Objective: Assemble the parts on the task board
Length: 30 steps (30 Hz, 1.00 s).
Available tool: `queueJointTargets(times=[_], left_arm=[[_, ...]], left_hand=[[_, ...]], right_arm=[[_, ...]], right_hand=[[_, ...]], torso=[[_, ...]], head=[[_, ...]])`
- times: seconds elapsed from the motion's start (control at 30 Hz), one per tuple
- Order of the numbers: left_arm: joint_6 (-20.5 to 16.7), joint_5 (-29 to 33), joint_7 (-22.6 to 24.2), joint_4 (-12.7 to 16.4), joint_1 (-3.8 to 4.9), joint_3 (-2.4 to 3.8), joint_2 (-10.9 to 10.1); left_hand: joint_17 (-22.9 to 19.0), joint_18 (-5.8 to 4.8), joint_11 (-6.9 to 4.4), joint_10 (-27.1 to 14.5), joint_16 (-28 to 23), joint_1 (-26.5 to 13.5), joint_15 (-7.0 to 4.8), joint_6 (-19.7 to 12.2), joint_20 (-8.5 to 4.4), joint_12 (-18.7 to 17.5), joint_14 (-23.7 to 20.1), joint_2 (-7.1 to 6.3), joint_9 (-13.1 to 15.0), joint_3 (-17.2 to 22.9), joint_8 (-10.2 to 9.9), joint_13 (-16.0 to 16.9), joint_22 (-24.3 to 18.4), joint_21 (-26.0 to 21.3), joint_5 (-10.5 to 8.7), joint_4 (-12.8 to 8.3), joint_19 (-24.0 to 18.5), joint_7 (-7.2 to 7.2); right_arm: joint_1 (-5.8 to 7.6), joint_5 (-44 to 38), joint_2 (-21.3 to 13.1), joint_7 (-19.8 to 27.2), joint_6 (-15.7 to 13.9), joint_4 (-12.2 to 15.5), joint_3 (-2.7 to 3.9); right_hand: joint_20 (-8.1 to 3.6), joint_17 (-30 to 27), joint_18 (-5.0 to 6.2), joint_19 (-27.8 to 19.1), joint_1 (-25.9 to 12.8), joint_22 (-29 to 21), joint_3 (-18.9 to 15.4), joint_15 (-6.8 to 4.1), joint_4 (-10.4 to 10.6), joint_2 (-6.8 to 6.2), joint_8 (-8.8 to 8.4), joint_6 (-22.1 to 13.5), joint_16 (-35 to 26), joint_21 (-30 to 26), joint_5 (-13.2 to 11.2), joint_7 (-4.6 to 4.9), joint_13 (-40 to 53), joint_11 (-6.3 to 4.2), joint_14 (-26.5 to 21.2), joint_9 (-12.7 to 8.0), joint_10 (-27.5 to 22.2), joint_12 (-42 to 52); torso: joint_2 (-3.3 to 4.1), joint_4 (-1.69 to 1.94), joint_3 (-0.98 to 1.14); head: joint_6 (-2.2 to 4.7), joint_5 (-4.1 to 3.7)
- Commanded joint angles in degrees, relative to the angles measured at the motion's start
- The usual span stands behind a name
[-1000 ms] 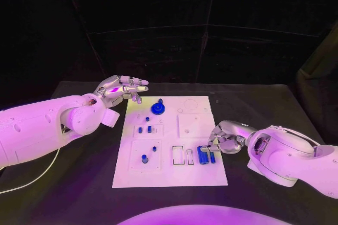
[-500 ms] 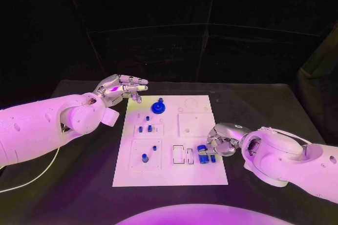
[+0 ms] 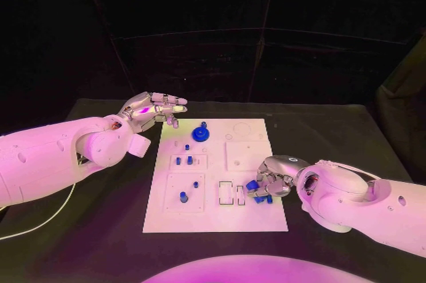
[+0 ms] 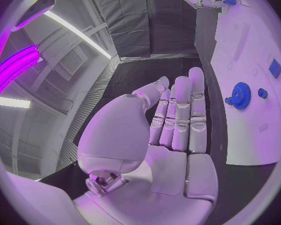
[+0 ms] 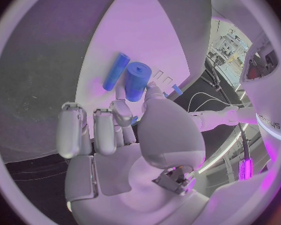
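Note:
The white task board (image 3: 249,218) lies mid-table. A blue gear (image 3: 200,134) stands near its far edge, and small blue pegs (image 3: 182,161) sit in the left blocks. My right hand (image 3: 271,179) is low over the board's right side. In the right wrist view its thumb and a finger pinch the thicker blue cylinder (image 5: 137,81), while a thinner blue cylinder (image 5: 115,71) lies beside it on the board. My left hand (image 3: 152,107) hovers off the board's far left corner, fingers extended and holding nothing. From the left wrist view the gear (image 4: 240,95) lies to the right of its fingers (image 4: 197,80).
Two empty rectangular slots (image 3: 231,194) lie just left of the cylinders. A blue peg (image 3: 184,197) stands in the near-left block. A raised white square (image 3: 243,155) sits right of centre. Black table (image 3: 106,234) surrounds the board.
My right hand has moved left and lower onto the blue cylinders. The left hand has stayed in place.

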Motion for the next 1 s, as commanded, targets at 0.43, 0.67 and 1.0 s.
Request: queueJointTargets(times=[0.43, 0.67, 1.0], left_arm=[[0.76, 0.22, 0.08, 0.23, 0.09, 0.04, -0.22], [0.81, 0.22, 0.05, 0.11, 0.08, 0.04, -0.09], [0.90, 0.22, 0.04, -0.01, 0.08, 0.03, 0.23]], left_hand=[[-0.09, 0.72, -0.07, -0.46, -0.29, 0.10, 0.10, -0.13, 0.05, 0.36, -0.36, 0.49, 0.04, -0.35, 0.28, 0.09, -0.05, -0.29, 0.16, -0.05, -0.48, 0.03], [-0.09, 0.72, -0.07, -0.46, -0.29, 0.10, 0.10, -0.13, 0.05, 0.36, -0.36, 0.49, 0.04, -0.35, 0.28, 0.09, -0.05, -0.29, 0.16, -0.05, -0.48, 0.03], [-0.09, 0.72, -0.07, -0.46, -0.29, 0.10, 0.10, -0.13, 0.05, 0.36, -0.36, 0.49, 0.04, -0.35, 0.28, 0.09, -0.05, -0.29, 0.16, -0.05, -0.48, 0.03]], right_arm=[[-1.59, -0.04, 1.29, -1.81, -1.38, 0.27, -0.19], [-1.63, 3.75, -0.48, -0.13, -9.17, 2.87, -0.17], [-1.61, 9.19, -1.60, 3.46, -15.46, 5.95, -0.11]], right_hand=[[0.11, 0.28, -0.46, 0.22, 2.01, 2.27, -0.82, -0.05, -0.05, 0.77, 0.95, -1.04, 0.35, 0.30, 3.27, -0.01, 0.37, 0.14, 2.94, 0.91, -0.44, -0.62], [0.02, 0.43, -0.47, 0.27, 3.41, 2.38, -1.07, -0.18, -0.31, 1.82, 1.76, -1.16, 0.38, 0.35, 6.80, -0.18, 0.71, -0.02, 2.97, 1.78, -0.25, -0.91], [-0.13, 0.60, -0.53, 0.46, 4.92, 2.69, -1.05, -0.33, -0.81, 2.85, 2.22, -1.20, 0.42, 0.50, 10.79, -0.32, 1.14, -0.18, 3.01, 2.38, 0.04, -1.10]], torso=[[-0.06, -0.07, -0.01], [-0.11, 0.01, 0.01], [-0.10, 0.22, -0.07]], head=[[0.05, 0.04], [0.18, -0.04], [0.29, 0.07]])
